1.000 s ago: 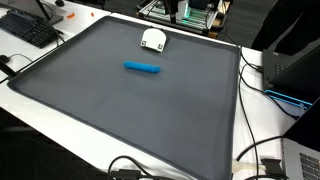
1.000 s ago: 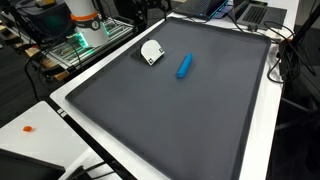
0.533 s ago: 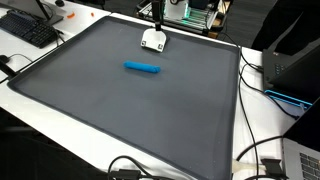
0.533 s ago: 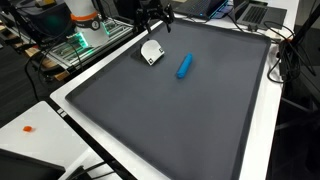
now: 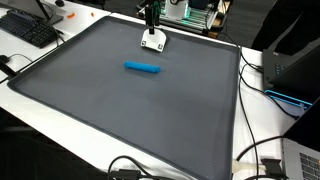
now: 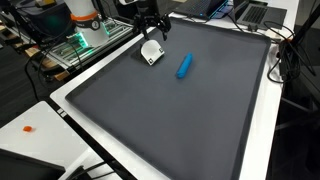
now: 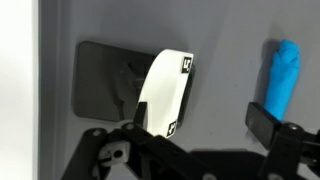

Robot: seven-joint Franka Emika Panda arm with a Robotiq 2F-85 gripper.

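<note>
Hovers with the gripper (image 6: 152, 26) spread wide and empty, just above the white object (image 5: 153, 41), which lies near the worktop's (image 5: 120, 115) edge on the robot's side. Nothing gripped, touched or lifted as yet, so judged to be at the very start, with the whole grasp left to do. In the wrist view, shows the white object (image 7: 165, 95) nearer one finger, with the blue stick (image 7: 282, 75) apart from it, toward the worktop's middle.

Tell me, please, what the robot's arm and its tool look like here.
The tool is black all over: a compact body ending in two fingers. In the wrist view the fingers are dark, squared bars on black linkages with a pale pivot. No cables or markings show, and the arm is partly in frame, white with an orange band.
</note>
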